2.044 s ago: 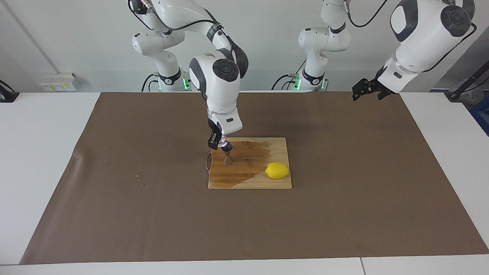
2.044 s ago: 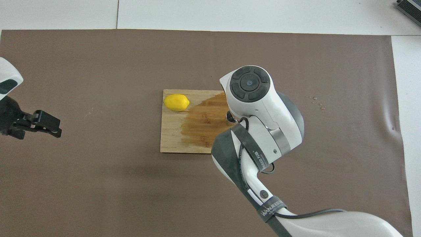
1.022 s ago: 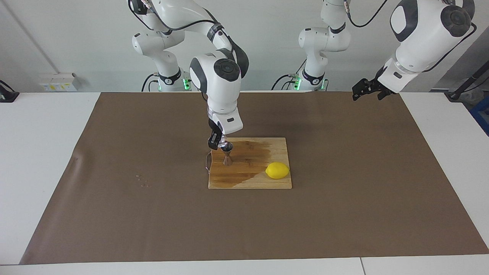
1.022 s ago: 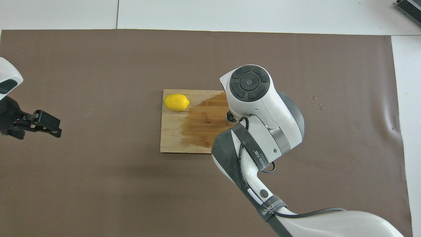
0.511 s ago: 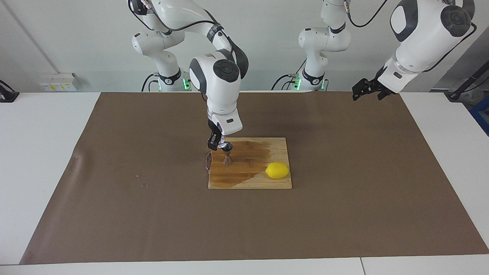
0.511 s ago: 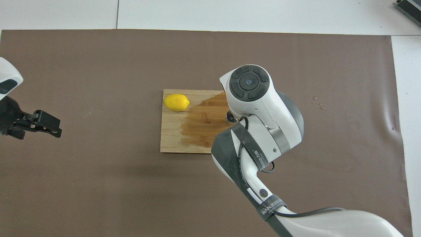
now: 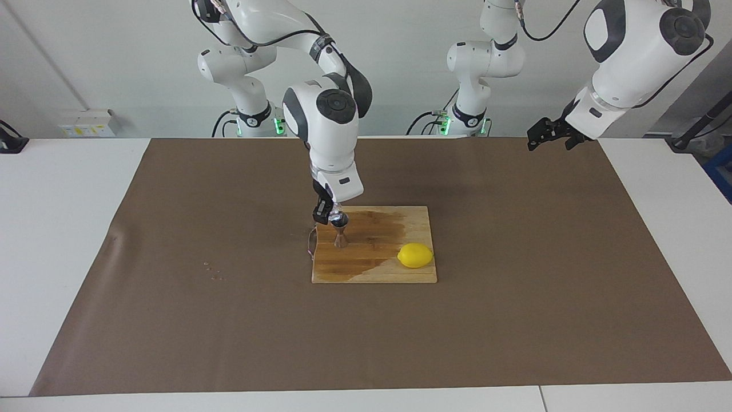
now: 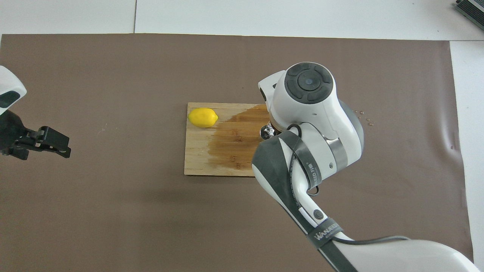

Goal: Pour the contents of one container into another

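Observation:
The steel jigger (image 7: 341, 238) stands upright on the wooden cutting board (image 7: 394, 274), in the half toward the right arm's end. My right gripper (image 7: 326, 215) hangs just above it, shut on the small clear glass cup (image 7: 337, 217), which is held tilted at the jigger's top rim. From overhead the right wrist covers most of this, and only a glint of the cup (image 8: 269, 130) shows. My left gripper (image 7: 540, 138) waits raised and open over the mat at the left arm's end, also seen as (image 8: 56, 145).
A yellow lemon (image 7: 415, 255) lies on the board's corner toward the left arm's end and farther from the robots. A dark wet stain (image 7: 384, 226) covers much of the board. Small droplets (image 7: 213, 272) dot the brown mat toward the right arm's end.
The right arm's wrist has swung a little toward the right arm's end, still holding the cup over the jigger. The left arm has not moved.

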`<control>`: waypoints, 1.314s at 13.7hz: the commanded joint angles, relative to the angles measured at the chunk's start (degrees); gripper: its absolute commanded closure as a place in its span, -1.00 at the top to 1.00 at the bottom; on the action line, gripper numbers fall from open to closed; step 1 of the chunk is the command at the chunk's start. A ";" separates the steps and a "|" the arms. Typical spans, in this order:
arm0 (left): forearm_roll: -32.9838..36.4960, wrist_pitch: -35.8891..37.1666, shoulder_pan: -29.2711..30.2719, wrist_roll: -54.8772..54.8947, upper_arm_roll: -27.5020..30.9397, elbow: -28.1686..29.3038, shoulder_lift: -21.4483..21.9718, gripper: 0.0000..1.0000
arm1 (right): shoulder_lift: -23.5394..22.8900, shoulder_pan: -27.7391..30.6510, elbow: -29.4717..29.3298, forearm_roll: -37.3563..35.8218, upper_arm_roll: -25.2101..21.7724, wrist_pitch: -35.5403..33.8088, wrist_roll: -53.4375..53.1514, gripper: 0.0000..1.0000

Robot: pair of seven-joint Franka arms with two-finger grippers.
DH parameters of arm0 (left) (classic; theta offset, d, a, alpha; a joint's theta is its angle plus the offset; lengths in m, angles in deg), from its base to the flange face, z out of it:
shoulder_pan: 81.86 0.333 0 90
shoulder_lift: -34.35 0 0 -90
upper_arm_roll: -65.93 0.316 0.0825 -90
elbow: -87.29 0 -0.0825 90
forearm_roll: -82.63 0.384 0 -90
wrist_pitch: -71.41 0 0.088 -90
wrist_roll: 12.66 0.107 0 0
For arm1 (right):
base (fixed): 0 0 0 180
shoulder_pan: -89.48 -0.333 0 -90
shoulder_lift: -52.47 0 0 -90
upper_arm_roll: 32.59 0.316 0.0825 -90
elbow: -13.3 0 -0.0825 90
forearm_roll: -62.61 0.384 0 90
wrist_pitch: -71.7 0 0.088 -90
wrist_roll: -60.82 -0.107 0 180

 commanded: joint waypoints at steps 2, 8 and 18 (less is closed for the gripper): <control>0.79 0.13 -0.67 -0.76 0.47 1.75 1.75 1.00 | 2.01 6.41 0.45 7.23 0.47 -0.04 8.78 -0.88; 0.70 0.13 -0.76 -0.76 0.47 1.75 1.75 1.00 | 3.07 21.17 8.79 21.45 0.47 9.79 32.05 -0.88; 0.79 0.13 -0.76 -0.76 0.47 1.83 1.75 1.00 | -6.14 43.23 11.53 43.01 0.56 3.57 69.77 -0.88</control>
